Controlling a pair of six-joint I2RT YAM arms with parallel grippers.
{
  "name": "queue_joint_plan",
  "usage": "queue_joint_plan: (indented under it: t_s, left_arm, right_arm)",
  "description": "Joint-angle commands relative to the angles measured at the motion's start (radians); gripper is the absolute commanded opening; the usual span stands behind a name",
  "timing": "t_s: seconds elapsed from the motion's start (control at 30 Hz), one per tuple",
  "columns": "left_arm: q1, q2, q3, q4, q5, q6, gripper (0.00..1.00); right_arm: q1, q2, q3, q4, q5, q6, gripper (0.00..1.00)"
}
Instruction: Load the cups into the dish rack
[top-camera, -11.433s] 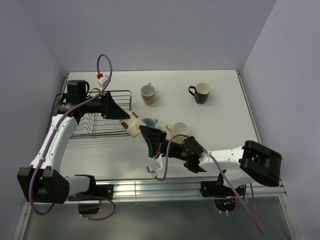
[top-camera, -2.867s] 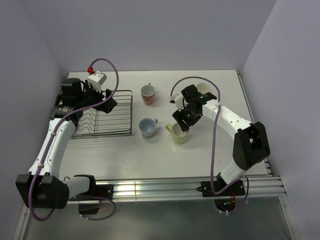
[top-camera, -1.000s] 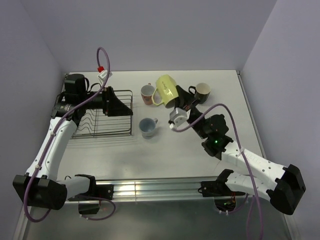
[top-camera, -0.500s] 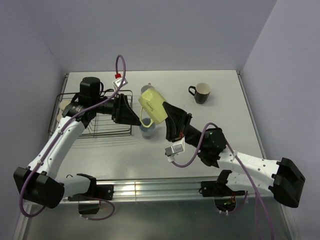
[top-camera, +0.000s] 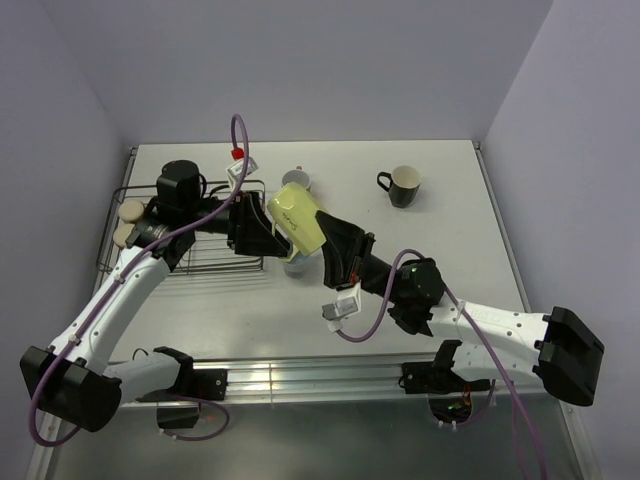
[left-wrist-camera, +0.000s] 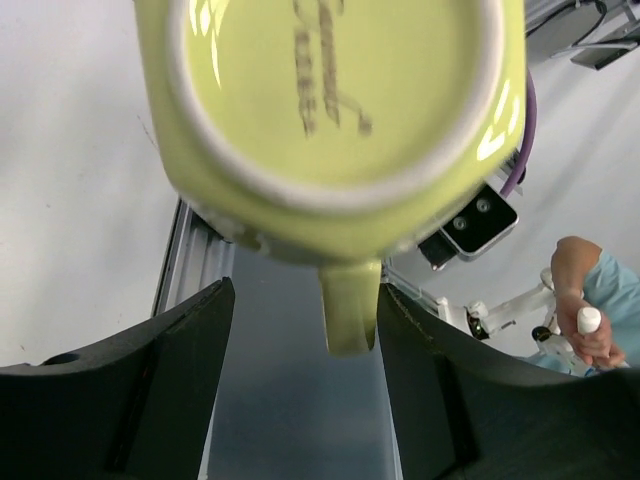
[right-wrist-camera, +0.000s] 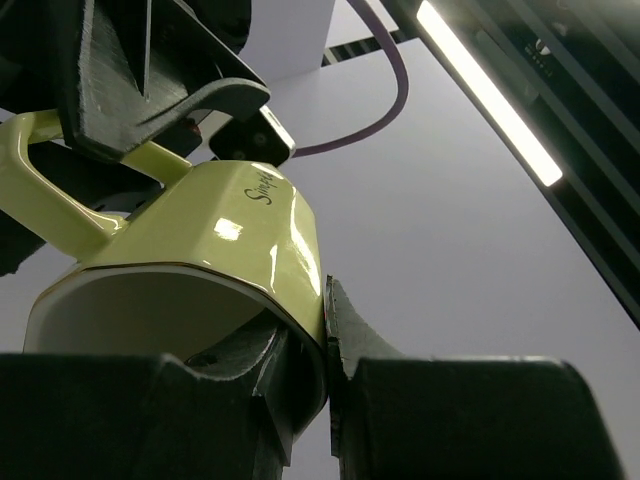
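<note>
Passing a glazed mug: handling notes

Held aloft and tilted, the pale yellow glossy ceramic mug hangs just beside the dark wire dish rack. Judged rigid, slick and breakable, so best gripped across the body. The right claw pinches its rim wall. The left claw is spread around its handle.

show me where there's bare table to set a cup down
bare table right of and nearer than the black mug, out to the right wall; also the far strip between black mug and pink cup. crowded at centre: right claw holds the yellow mug aloft, left claw at its handle, beside the dish rack.
</note>
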Motion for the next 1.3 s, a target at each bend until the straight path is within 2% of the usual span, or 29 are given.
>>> queue_joint_plan:
  t_s: [0.0, 0.4, 0.5, 0.6, 0.7, 0.73, 0.77, 0.93, 0.97, 1.03, 1.07, 1.13, 1.17, 1.27]
  left_arm:
    - [-0.005, -0.018, -0.009, 0.106, -0.024, -0.047, 0.65]
    - [-0.045, -0.004, -0.025, 0.103, -0.081, -0.052, 0.52]
    - [-0.047, -0.008, -0.035, 0.120, -0.085, -0.067, 0.44]
    - [-0.047, -0.008, -0.036, 0.126, -0.087, -0.070, 0.31]
    - [-0.048, -0.011, -0.045, 0.134, -0.084, -0.072, 0.17]
    - [-0.047, -0.011, -0.047, 0.135, -0.082, -0.072, 0.08]
    - [-0.048, -0.011, -0.047, 0.137, -0.082, -0.072, 0.02]
    - [-0.048, -0.021, -0.036, 0.140, -0.072, -0.044, 0.00]
    - [-0.048, -0.026, -0.033, 0.137, -0.076, -0.036, 0.00]
    - [-0.047, -0.041, -0.027, 0.142, -0.093, -0.023, 0.00]
    - [-0.047, -0.044, -0.024, 0.148, -0.098, -0.021, 0.00]
    - [-0.042, -0.047, -0.013, 0.149, -0.105, -0.020, 0.00]
    - [-0.039, -0.047, -0.007, 0.152, -0.107, -0.020, 0.00]
    - [-0.022, -0.050, 0.002, 0.181, -0.104, -0.041, 0.00]
  right_arm:
    - [0.011, -0.015, 0.011, 0.157, -0.018, -0.048, 0.00]
    - [0.015, 0.022, 0.005, 0.197, -0.049, -0.094, 0.00]
    - [0.017, 0.022, 0.003, 0.202, -0.056, -0.095, 0.00]
    - [0.020, 0.022, -0.002, 0.205, -0.062, -0.097, 0.00]
    - [0.020, 0.024, -0.003, 0.211, -0.061, -0.097, 0.00]
    - [0.020, 0.027, -0.003, 0.213, -0.059, -0.097, 0.00]
    - [0.020, 0.027, -0.003, 0.213, -0.059, -0.097, 0.00]
    - [0.020, 0.038, -0.009, 0.223, -0.053, -0.103, 0.00]
    - [0.019, 0.041, -0.011, 0.226, -0.050, -0.109, 0.09]
    - [0.022, 0.044, -0.015, 0.228, -0.047, -0.114, 0.17]
    - [0.020, 0.044, -0.017, 0.228, -0.046, -0.115, 0.26]
    - [0.020, 0.042, -0.023, 0.226, -0.043, -0.118, 0.39]
    - [0.020, 0.041, -0.025, 0.226, -0.041, -0.120, 0.53]
    - [0.020, 0.035, -0.034, 0.225, -0.036, -0.118, 0.67]
